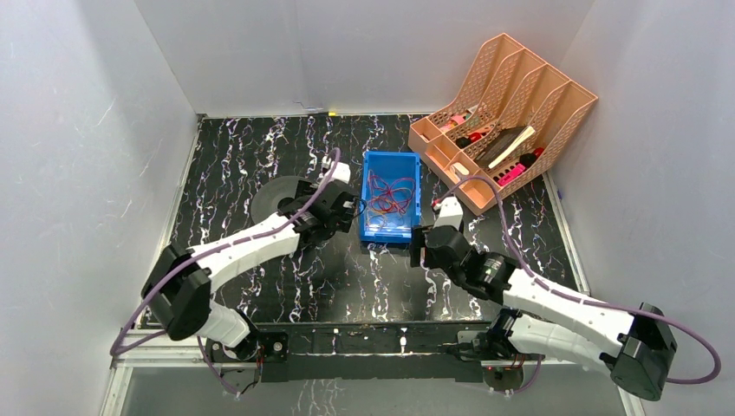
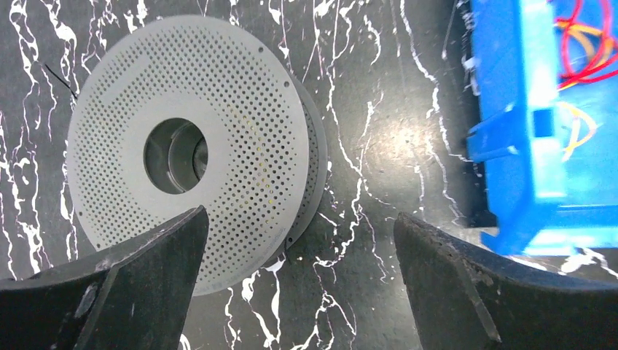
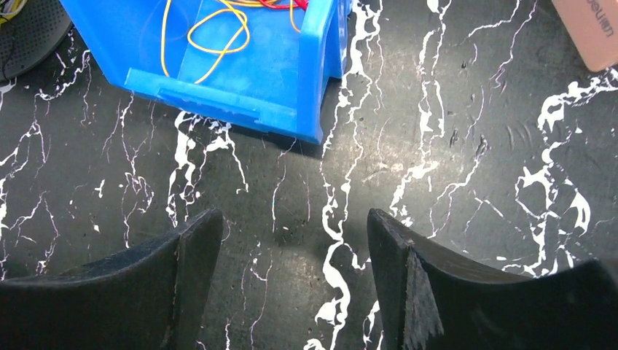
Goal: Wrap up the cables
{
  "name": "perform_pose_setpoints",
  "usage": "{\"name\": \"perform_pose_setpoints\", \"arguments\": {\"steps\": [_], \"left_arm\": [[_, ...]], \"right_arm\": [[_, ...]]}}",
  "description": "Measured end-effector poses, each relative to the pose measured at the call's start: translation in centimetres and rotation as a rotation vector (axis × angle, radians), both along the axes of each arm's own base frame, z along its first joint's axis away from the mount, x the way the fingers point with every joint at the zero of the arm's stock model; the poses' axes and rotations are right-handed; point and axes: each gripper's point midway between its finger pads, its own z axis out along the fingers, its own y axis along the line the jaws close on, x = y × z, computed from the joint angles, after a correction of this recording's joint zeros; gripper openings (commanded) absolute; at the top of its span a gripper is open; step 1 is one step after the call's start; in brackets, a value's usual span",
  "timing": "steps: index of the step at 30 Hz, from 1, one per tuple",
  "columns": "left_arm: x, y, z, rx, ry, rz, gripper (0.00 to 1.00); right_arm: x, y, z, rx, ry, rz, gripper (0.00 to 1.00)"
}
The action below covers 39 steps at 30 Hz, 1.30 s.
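Okay, your cables (image 1: 390, 198), red and yellow, lie in a loose tangle inside the blue bin (image 1: 386, 236), mid-surface (image 3: 452, 146). Left end effector (image 2: 299, 219) is released, jaws wide with nothing between them. It sits just left of the bin, over the gap between the bin and the grey perforated spool (image 2: 189, 146). Right end effector (image 3: 293, 219) is also released and empty, near the bin's near right corner, with the cables beyond its fingertips. Neither touches a cable. Both wrist views cut the bin off, so you see only a few strands in each. In the top view you can't separate individual strands or find cable ends.
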Motion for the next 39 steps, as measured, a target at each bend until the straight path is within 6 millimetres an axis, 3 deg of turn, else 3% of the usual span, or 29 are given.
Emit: {"name": "perform_pose_setpoints", "arguments": {"steps": [6, 13, 16, 19, 23, 26, 31, 39], "left_arm": [[-0.6, -0.7, 4.4, -0.107, -0.011, -0.061, 0.98], [0.4, -0.3, 9.7, -0.251, 0.006, -0.114, 0.98], [0.9, 1.0, 9.5, -0.302, 0.06, -0.112, 0.98], [1.6, 3.7, 8.8, -0.372, 0.118, -0.06, 0.98], [2.5, 6.6, 7.6, -0.506, 0.163, 0.034, 0.98], [1.9, 6.7, 6.2, -0.567, 0.213, 0.059, 0.98], [0.9, 6.3, 5.5, -0.591, 0.236, 0.062, 0.98], [-0.3, 7.0, 9.4, -0.636, 0.11, 0.072, 0.98]], "right_arm": [[2.3, -0.2, 1.4, -0.025, 0.049, 0.015, 0.98], [6.1, -0.6, 2.0, -0.02, 0.188, 0.017, 0.98], [7.9, -1.1, 1.9, -0.026, 0.243, -0.02, 0.98], [9.2, -1.3, 2.6, -0.048, 0.263, -0.058, 0.98], [10.8, -0.9, 5.6, -0.035, 0.218, -0.086, 0.98], [11.5, -0.5, 8.0, -0.006, 0.178, -0.086, 0.98], [10.8, -1.0, 9.2, 0.003, 0.165, -0.091, 0.98], [7.9, -2.9, 14.1, 0.088, 0.034, -0.086, 0.98]]}}
